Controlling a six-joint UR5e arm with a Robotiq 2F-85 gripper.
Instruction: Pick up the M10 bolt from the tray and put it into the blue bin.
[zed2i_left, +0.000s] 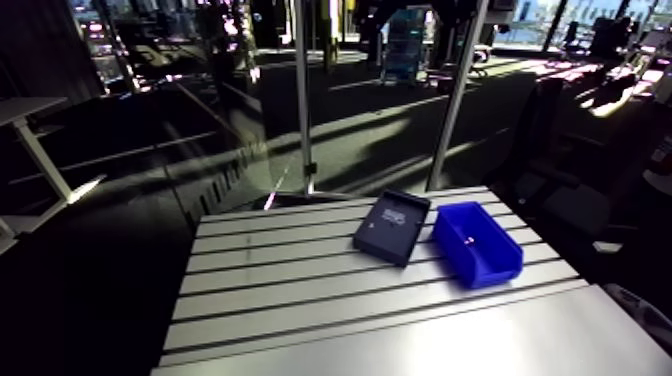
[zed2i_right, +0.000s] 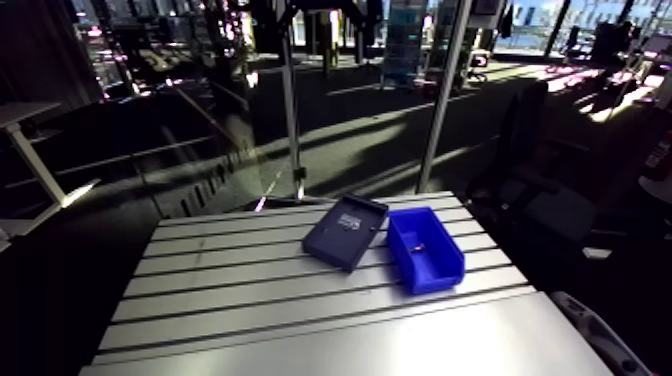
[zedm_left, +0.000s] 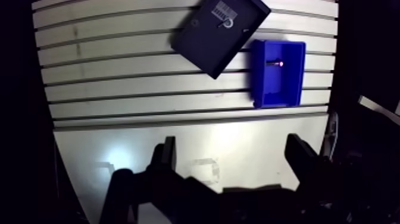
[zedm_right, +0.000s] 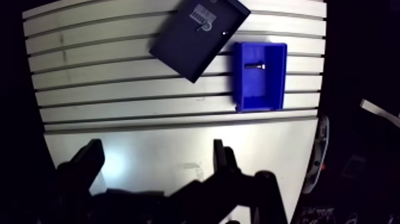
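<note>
On the worktop (zed2i_left: 300, 300), the bolt (zedm_right: 255, 65) already appeared to lie inside the bin (zedm_right: 259, 95) beside the tray (zedm_right: 187, 50), while the gripper (zedm_left: 232, 146) hovered high above, fingers (zedm_left: 168, 158) spread and empty, leaving little undone.

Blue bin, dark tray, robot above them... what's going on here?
One robot arm works at a slotted table. Its end effector hangs well above the table's near side, fingers apart and empty. A small bolt lies inside the blue bin, which sits beside the dark tray. Another small pale part rests in the tray. So the bolt appears to be delivered already.
</note>
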